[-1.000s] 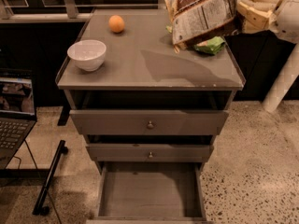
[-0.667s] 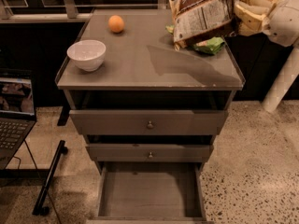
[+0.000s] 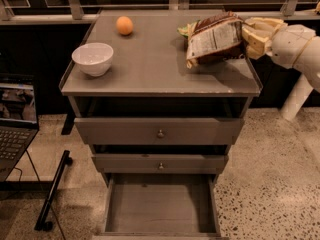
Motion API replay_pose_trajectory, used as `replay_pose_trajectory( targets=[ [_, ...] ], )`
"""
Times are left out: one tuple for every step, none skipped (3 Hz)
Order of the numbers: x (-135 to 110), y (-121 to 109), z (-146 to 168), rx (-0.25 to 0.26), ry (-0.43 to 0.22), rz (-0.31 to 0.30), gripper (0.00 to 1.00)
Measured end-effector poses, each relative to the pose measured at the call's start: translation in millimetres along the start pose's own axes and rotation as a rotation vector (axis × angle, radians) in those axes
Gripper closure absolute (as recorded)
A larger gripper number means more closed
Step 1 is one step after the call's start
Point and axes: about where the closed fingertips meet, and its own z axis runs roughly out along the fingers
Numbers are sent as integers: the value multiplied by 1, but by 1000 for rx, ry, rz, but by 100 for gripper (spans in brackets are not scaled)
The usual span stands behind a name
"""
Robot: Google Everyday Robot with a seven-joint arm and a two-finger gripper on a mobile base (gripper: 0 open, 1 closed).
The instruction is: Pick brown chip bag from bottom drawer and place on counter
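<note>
**A:** So, how far along is it?

**B:** Nearly done, I'd judge. The brown bag (image 3: 216, 39) is out of the bottom drawer (image 3: 160, 209) and up on the counter (image 3: 150, 71), at about 2 o'clock on the top. Its lower end looks to touch the surface, but it sits tilted, with the upper end raised.

**A:** And the gripper?

**B:** The gripper (image 3: 246, 34) is at 3 o'clock from the brown bag, over the counter's right rim. Its fingers are clamped on the bag's right edge, and that seems to be what props it up.

**A:** What's left, then?

**B:** Settling the bag down, letting go and backing the arm away. The pick is finished and the place isn't yet.

**A:** What about the containers?

**B:** The bottom drawer is pulled out at 6 o'clock in the view. It shows a bare grey floor with nothing in it. The two upper drawers (image 3: 160, 131) are mostly pushed in, so their insides are hidden. The bowl (image 3: 93, 58), at 9 o'clock on the counter, looks empty.

**A:** Anything loose?

**B:** An orange (image 3: 124, 25) sits at 11 o'clock, well apart from the bowl. A green bag (image 3: 184, 30) peeks out behind the brown bag at its 10 o'clock. I can't tell whether they touch.
</note>
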Motion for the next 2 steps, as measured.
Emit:
replay_pose_trajectory(
  targets=[
    [3, 0, 0, 5, 8, 5, 82],
    [3, 0, 0, 5, 8, 5, 59]
  ],
)
